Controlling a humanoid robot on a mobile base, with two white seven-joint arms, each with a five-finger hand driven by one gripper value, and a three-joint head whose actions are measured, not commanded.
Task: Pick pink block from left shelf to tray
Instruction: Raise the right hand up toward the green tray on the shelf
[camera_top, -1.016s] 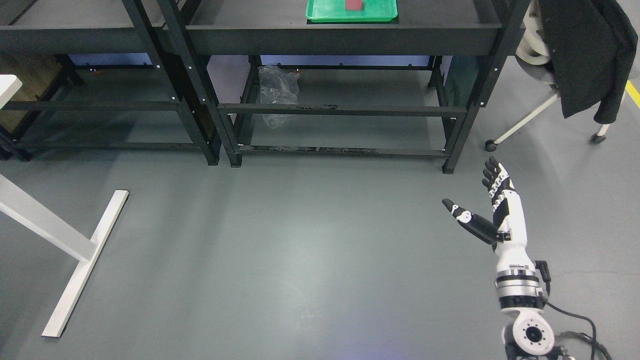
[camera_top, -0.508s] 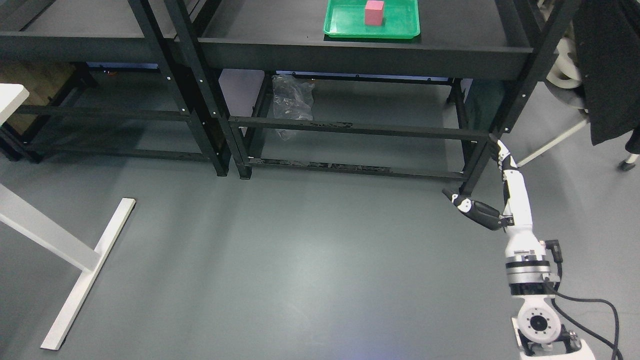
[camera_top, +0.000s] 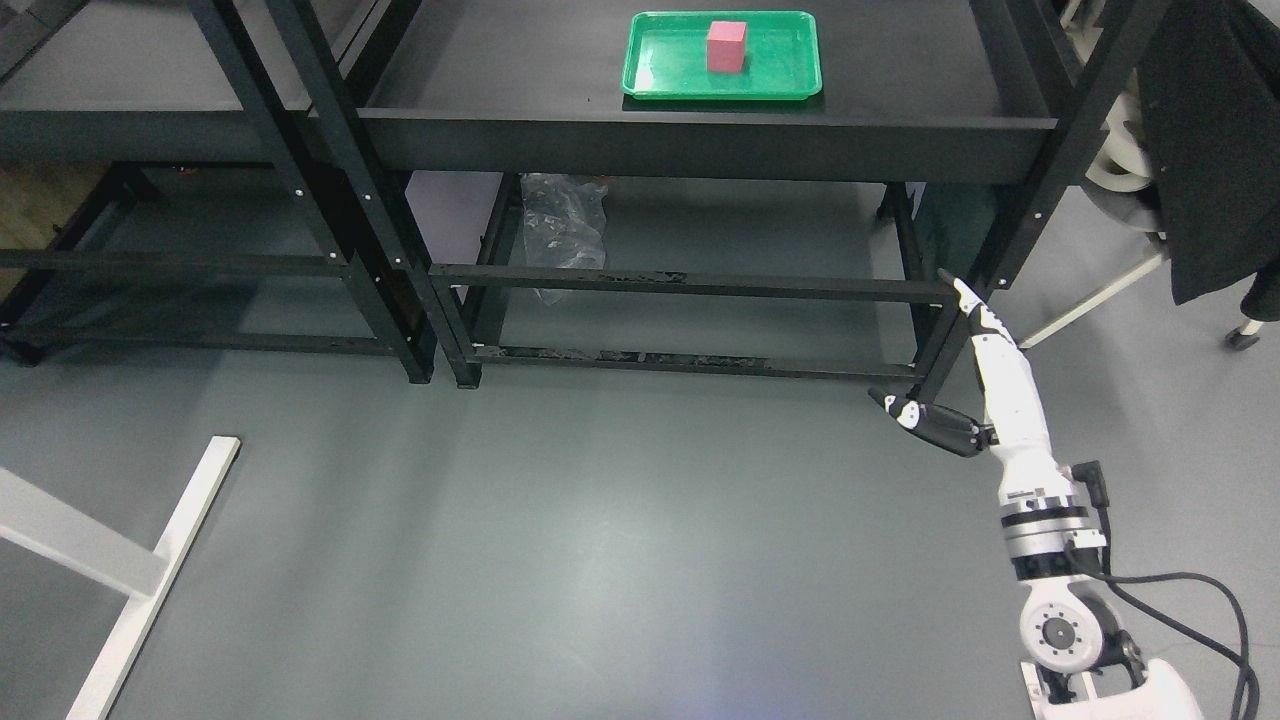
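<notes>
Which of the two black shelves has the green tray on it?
The right shelf, nearer the right hand. Its top carries the tray with the pink block; the left shelf shows none.

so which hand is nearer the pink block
Right. The right hand hangs open well below and right of the block, which sits in the tray. The left hand isn't in view.

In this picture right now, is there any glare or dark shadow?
Head view: a soft glare patch on the floor; a small shine on the tray; deep shadow under the shelves; the block is sharp.
</notes>
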